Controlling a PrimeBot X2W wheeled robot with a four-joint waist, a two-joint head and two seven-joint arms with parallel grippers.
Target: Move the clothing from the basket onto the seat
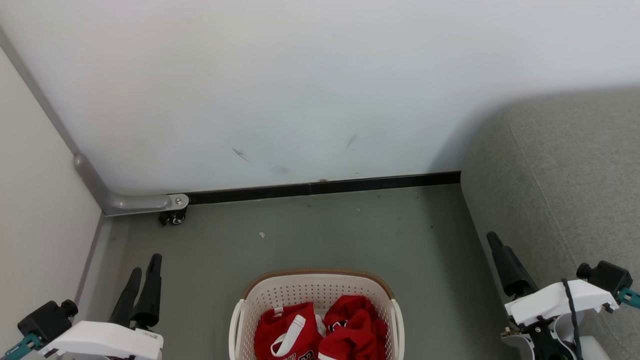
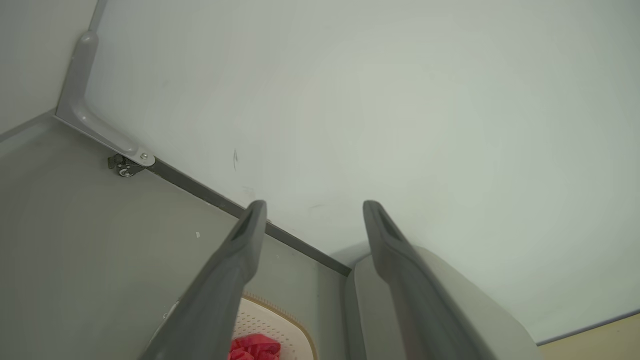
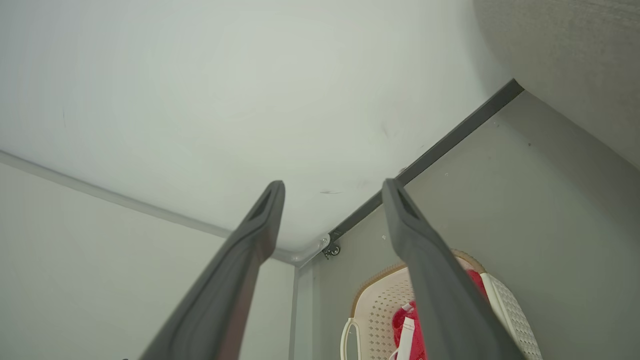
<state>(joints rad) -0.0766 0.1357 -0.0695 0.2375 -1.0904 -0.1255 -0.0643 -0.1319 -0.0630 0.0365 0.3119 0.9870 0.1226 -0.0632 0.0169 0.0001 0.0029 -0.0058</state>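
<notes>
The cream basket point(image 1: 315, 287) with a brown rim band stands on the floor at the bottom centre of the head view. Red clothing point(image 1: 350, 325) with white trim lies bunched inside it. The grey woven seat point(image 1: 565, 175) rises at the right. My left gripper point(image 1: 146, 265) hangs open to the left of the basket, with nothing between its fingers. My right gripper point(image 1: 497, 242) is open and empty between basket and seat. The left wrist view shows the left gripper point(image 2: 315, 205), basket point(image 2: 280, 315), clothing point(image 2: 252, 347) and seat point(image 2: 360, 310). The right wrist view shows the right gripper point(image 3: 333, 184), basket point(image 3: 380, 300), clothing point(image 3: 402, 325) and seat point(image 3: 575, 60).
A white wall with a black baseboard point(image 1: 325, 187) closes the far side. A pale panel point(image 1: 40, 200) on a grey bracket with a small caster point(image 1: 172, 216) bounds the left. Grey floor point(image 1: 325, 230) lies between the basket and the wall.
</notes>
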